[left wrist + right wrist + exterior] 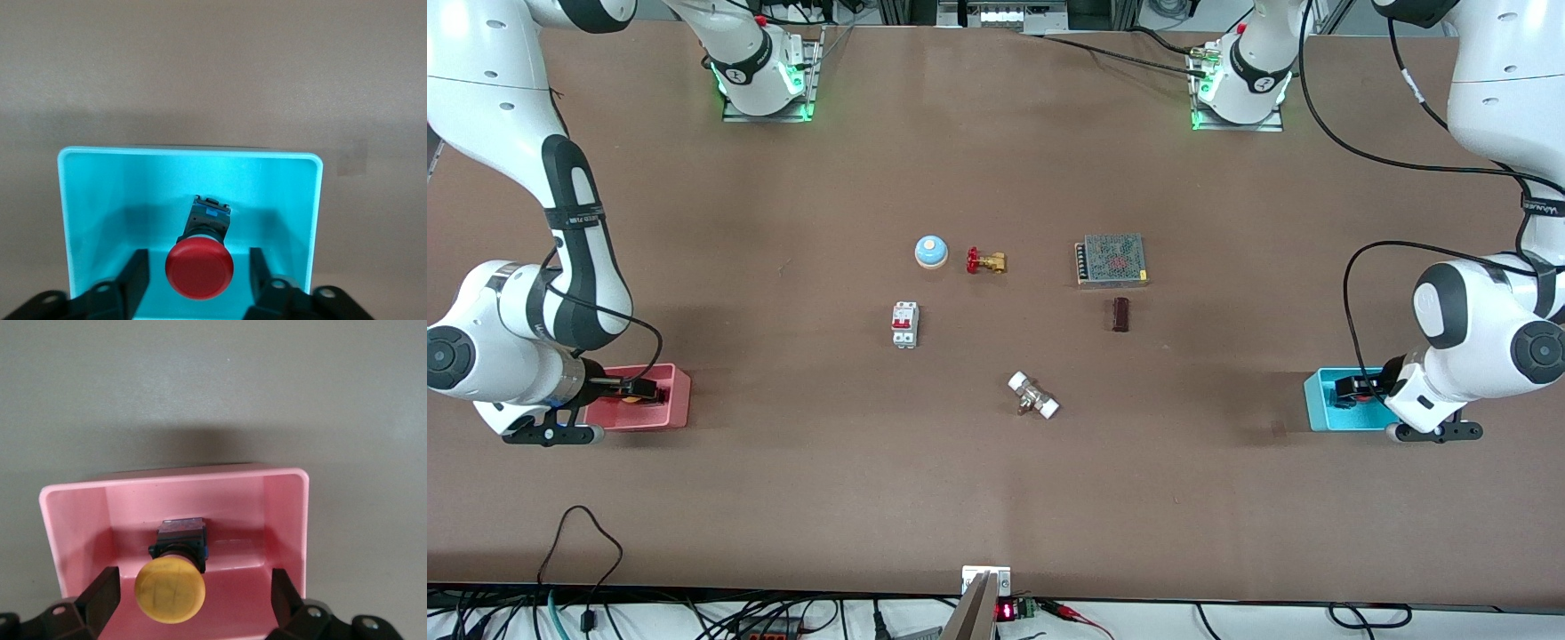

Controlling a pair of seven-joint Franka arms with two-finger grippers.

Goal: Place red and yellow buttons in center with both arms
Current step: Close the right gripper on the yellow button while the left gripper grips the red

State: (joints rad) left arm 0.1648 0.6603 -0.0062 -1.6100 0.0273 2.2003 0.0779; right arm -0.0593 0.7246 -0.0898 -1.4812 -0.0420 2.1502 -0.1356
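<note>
The red button (199, 268) lies in the cyan tray (87, 200) at the left arm's end of the table. My left gripper (197, 280) is open and low in that tray, one finger on each side of the red cap with a gap on both sides. The yellow button (169, 590) lies in the pink tray (73, 520) at the right arm's end. My right gripper (192, 597) is open and straddles its cap without touching it. The front view shows the left gripper (1347, 388) in the cyan tray (1316, 400) and the right gripper (645, 389) in the pink tray (680, 391).
On the brown tabletop (996, 480) between the trays stand a blue dome bell (930, 252), a brass valve (986, 261), a mesh-topped metal box (1111, 260), a dark brown block (1120, 314), a white circuit breaker (905, 324) and a white-ended fitting (1033, 396).
</note>
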